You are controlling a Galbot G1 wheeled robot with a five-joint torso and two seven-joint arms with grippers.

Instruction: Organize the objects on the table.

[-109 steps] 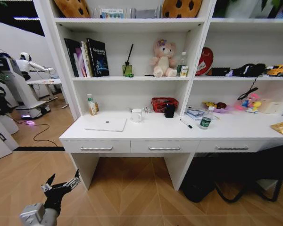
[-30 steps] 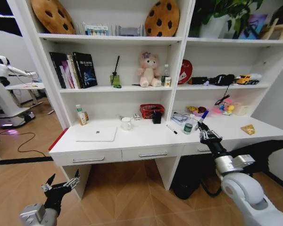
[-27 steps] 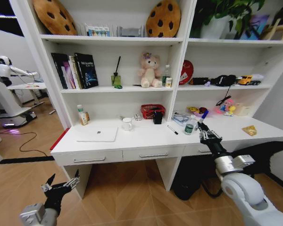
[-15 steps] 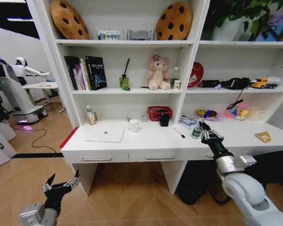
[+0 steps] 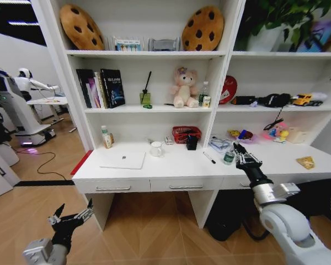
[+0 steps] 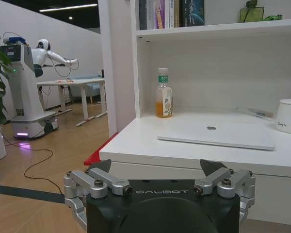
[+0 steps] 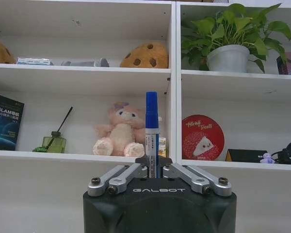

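**Inspector:** Start at the left. What is the left hand (image 5: 70, 217) doing?

**Assessor:** It is parked low, over the floor in front of the surface (image 5: 171, 165), well short of its edge. Fingers spread wide, nothing between them. Its wrist camera looks across the near corner at the laptop (image 6: 217, 135).

**Inspector:** Items on the surface, in order?

**Assessor:** A juice bottle (image 5: 106, 137) at the back left. The laptop lies closed and flat just right of it. Then a white mug (image 5: 156, 148), a red basket (image 5: 186, 134) against the back wall with a black cup (image 5: 192, 142) beside it, a black-capped pen (image 5: 209, 158) lying loose, a green-labelled bottle (image 5: 229, 157), and a tan packet (image 5: 305, 162) far right.

**Inspector:** And the right hand (image 7: 153, 171)?

**Assessor:** Raised in front of the surface's right half, closed on a blue-capped pen (image 7: 152, 131). The pen stands upright, cap up, gripped near its lower end.

**Inspector:** Risks from here?

**Assessor:** In my judgement, three. The grip is low on a long, smooth barrel, so a quick swing could tilt the pen or let it slide out onto the floor. The green-labelled bottle stands just beside the right hand in the head view; a careless sweep could topple it. The loose pen is round and may roll off the front edge if nudged.
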